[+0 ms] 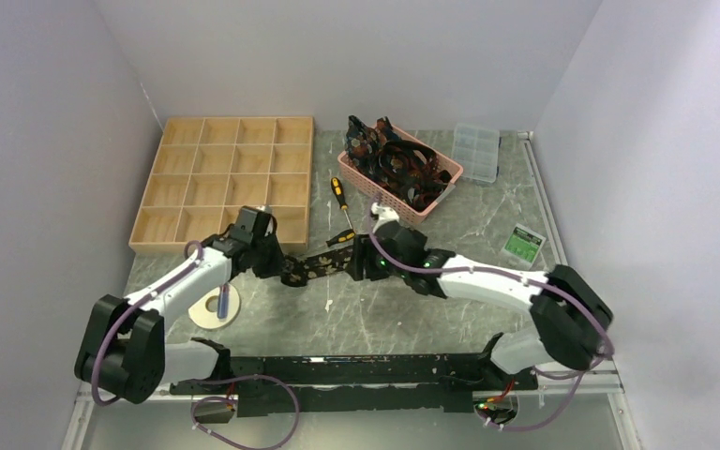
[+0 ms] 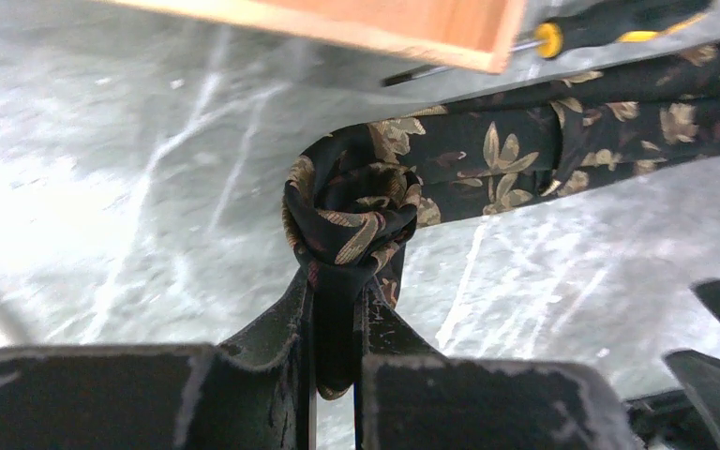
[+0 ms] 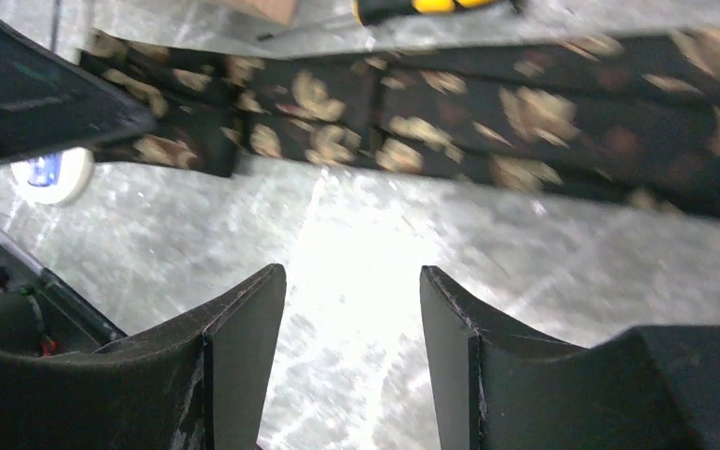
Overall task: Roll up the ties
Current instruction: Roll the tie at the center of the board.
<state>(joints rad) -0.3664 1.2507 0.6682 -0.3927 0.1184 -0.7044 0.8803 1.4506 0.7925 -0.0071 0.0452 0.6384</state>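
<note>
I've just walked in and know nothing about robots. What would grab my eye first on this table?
Probably the black tie with gold leaves stretched across the middle of the table, its left end curled into a small roll and pinched in the left gripper. Behind it, a pink basket heaped with more ties stands out, with a big wooden compartment tray to its left.

Tie [image 1: 323, 265], outside the basket: one.
Ties [image 1: 403, 167], heaped and tangled in the basket: several, exact number cannot be told.
Basket [image 1: 382, 194], pink: one.
Tray [image 1: 239, 119], wooden: one, with sixteen compartments.
Screwdrivers [image 1: 341, 200]: two.
Box [image 1: 477, 153], clear plastic: one.
Card [image 1: 525, 245], green: one.
Disc [image 1: 202, 314], white: one.
</note>
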